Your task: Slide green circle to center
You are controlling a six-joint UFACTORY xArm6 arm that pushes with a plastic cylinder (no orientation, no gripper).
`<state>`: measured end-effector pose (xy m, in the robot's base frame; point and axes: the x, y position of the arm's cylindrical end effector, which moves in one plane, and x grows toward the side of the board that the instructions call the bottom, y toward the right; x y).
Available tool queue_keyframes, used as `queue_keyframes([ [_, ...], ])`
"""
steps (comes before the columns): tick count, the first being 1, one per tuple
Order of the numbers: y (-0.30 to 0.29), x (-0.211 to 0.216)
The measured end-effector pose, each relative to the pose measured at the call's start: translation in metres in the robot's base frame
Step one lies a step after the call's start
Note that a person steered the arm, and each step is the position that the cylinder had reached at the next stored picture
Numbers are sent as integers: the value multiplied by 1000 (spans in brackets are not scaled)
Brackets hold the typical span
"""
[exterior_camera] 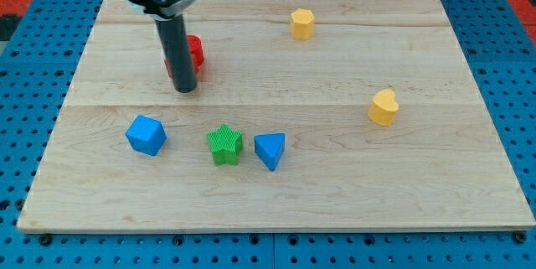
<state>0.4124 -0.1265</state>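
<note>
My tip (185,90) rests on the desk (335,193), touching the red block (194,54); no gripper fitted. No green circle visible; green star (224,144) sits between blue cube (146,134) and blue triangle (270,149).

No readable text, labels or numbers anywhere.

My tip (185,90) rests on the desk (335,193), touching or just in front of a red block (193,54) partly hidden behind the rod. Toward the view's bottom from my tip sit a blue cube (146,135), a green star (224,144) and a blue triangle (270,149). Well to the view's right are a yellow hexagon (302,23) and a yellow heart (383,107).
</note>
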Motion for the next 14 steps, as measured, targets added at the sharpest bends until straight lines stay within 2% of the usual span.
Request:
queue_keyframes([
  [1,-51,2],
  [2,-140,-56],
  [3,-157,-121],
  [4,-98,-141],
  [5,-99,-166],
  [6,-39,-161],
  [7,-16,-133],
  [8,-12,-137],
  [9,-2,-108],
  [11,64,-80],
  [14,86,-87],
])
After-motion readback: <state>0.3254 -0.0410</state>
